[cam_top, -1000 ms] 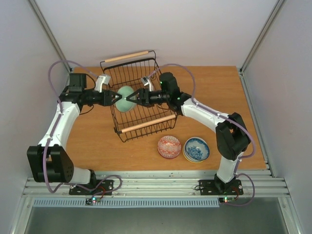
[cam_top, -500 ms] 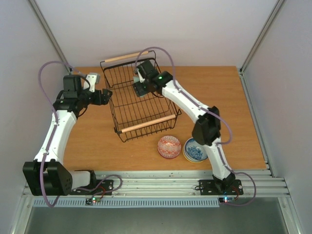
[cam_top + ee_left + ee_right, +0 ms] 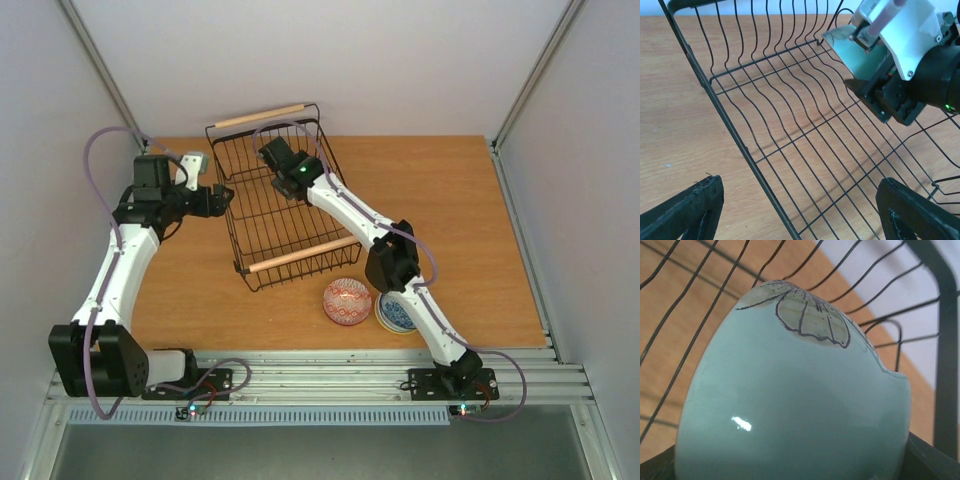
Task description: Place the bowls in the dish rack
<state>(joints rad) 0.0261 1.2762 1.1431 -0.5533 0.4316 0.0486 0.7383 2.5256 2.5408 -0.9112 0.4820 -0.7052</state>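
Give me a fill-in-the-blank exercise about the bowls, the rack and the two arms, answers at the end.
The right pincer holds the mint green bowl inside the black wire ____.
The left pincer is ____ and holds nothing.
The red-patterned bowl and the blue-and-white bowl stand on the ____.
Missing words: dish rack; open; table.

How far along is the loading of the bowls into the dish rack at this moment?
Done: no bowl visibly rests in the dish rack yet. In hand: the right gripper holds the mint green bowl inside the rack, at its far end; the left gripper is open and empty. Left: the red-patterned bowl and the blue-and-white bowl wait on the table.
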